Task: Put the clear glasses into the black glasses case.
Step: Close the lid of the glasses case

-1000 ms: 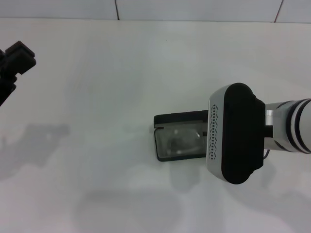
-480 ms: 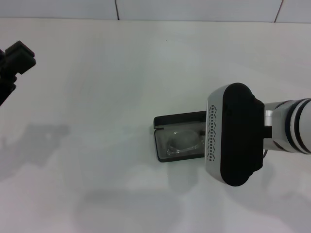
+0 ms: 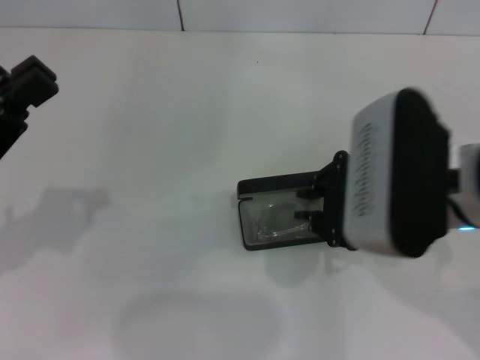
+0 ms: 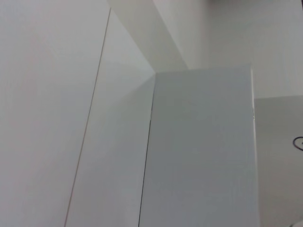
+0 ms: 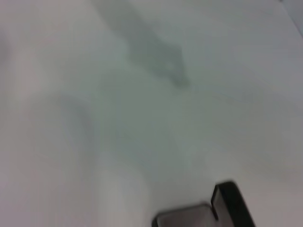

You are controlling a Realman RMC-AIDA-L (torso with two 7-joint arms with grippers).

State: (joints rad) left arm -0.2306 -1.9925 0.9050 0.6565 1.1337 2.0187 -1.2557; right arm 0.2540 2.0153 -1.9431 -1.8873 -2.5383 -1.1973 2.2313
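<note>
The clear glasses point(image 3: 274, 223) lie in the open black glasses case point(image 3: 266, 184), just beside the right tool point(image 3: 319, 215)

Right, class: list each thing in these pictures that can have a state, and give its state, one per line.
black glasses case: open, lid standing raised.
clear glasses: lying inside the case's tray.
right tool: over the case's right end, touching nothing clearly; open or shut not visible.
left tool: parked at the table's far left edge.
</note>
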